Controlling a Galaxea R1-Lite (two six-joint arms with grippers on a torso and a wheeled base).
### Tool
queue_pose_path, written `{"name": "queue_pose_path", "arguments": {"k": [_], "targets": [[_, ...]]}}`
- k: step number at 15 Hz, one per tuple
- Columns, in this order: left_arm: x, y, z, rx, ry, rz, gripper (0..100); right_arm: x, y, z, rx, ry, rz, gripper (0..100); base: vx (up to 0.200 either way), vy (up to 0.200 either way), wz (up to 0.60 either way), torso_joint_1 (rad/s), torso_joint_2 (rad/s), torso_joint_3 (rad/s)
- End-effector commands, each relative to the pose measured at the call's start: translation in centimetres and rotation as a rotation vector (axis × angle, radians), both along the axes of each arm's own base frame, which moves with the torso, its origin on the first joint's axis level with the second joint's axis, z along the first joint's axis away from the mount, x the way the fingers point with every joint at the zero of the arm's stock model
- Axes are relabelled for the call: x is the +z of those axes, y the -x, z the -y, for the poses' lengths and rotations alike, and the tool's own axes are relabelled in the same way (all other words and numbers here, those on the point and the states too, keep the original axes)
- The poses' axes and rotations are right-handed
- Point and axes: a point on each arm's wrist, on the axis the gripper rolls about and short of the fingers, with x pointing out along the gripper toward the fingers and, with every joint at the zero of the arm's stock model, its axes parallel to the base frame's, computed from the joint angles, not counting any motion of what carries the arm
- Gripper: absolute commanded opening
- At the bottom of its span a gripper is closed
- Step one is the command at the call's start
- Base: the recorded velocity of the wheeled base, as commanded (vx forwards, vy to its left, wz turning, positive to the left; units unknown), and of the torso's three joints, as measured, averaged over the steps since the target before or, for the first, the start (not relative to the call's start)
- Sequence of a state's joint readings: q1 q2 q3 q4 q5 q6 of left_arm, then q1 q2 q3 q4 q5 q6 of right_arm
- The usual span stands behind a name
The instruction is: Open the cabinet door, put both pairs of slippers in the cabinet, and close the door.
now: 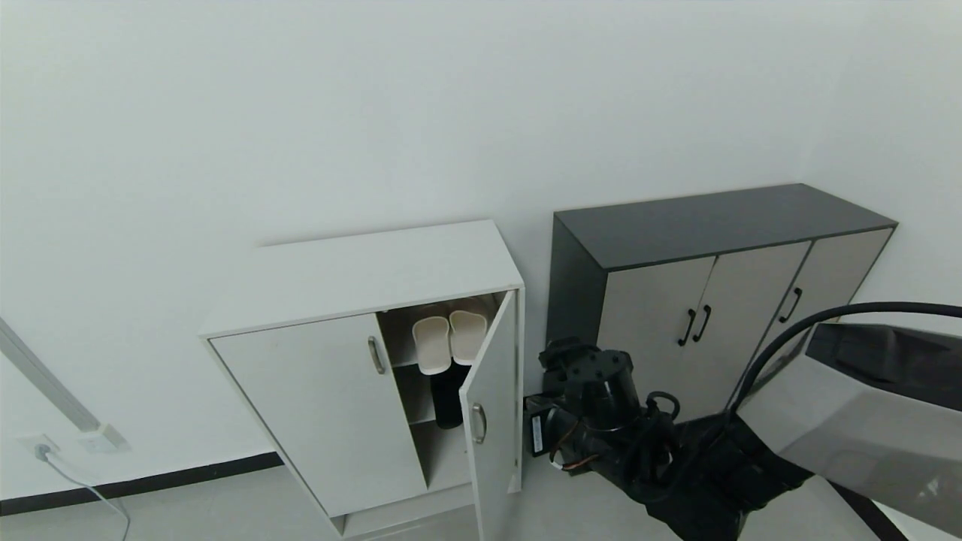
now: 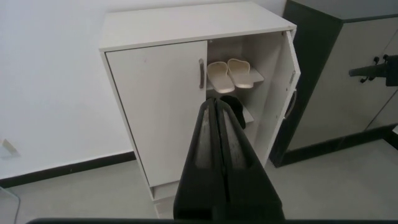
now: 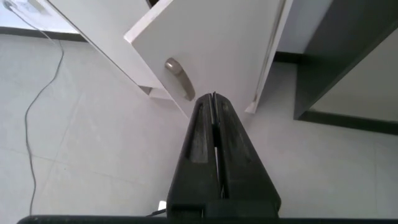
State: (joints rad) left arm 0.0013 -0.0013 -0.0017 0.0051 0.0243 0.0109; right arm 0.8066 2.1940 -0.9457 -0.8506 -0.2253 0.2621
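Observation:
The white cabinet (image 1: 361, 274) has its left door (image 1: 323, 409) closed and its right door (image 1: 494, 391) swung partly open. A cream pair of slippers (image 1: 451, 340) lies on the upper shelf, soles outward, and a black pair (image 1: 449, 402) stands on the shelf below. My right gripper (image 3: 213, 96) is shut and holds nothing. It sits low by the open door's outer face, just short of the metal handle (image 3: 178, 79). My left gripper (image 2: 215, 101) is shut and empty, held back from the cabinet front and aimed at the opening with the cream slippers (image 2: 235, 73).
A dark grey cabinet (image 1: 721, 225) with closed doors stands directly right of the white one, close to the open door's edge. A wall socket (image 1: 41, 451) with a cable (image 3: 37, 93) is at the far left. Pale tiled floor lies in front.

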Motion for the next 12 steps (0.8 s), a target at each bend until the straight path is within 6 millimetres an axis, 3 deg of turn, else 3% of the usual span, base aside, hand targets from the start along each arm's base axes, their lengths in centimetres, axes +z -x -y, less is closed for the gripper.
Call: {"name": "queue_pose_path", "arguments": {"k": [1, 3, 10, 12], "targets": [[0.0, 0.0, 0.0, 0.001, 0.000, -0.001, 0, 0.1, 0.0, 0.0, 0.000, -0.003, 0.002, 0, 0.000, 0.000, 0.60, 0.002, 0.00, 0.007], [0.0, 0.0, 0.0, 0.001, 0.000, -0.001, 0, 0.1, 0.1, 0.0, 0.001, -0.008, 0.004, 0, 0.000, 0.000, 0.60, 0.002, 0.00, 0.005], [0.0, 0.0, 0.0, 0.001, 0.000, -0.001, 0, 0.3, 0.0, 0.2, -0.004, -0.025, 0.033, 0, 0.000, 0.000, 0.00, 0.000, 0.00, 0.000], [0.0, 0.0, 0.0, 0.001, 0.000, -0.001, 0, 1.3, -0.9, 1.8, -0.029, 0.018, 0.074, 0, 0.000, 0.000, 0.00, 0.000, 0.00, 0.000]]}}
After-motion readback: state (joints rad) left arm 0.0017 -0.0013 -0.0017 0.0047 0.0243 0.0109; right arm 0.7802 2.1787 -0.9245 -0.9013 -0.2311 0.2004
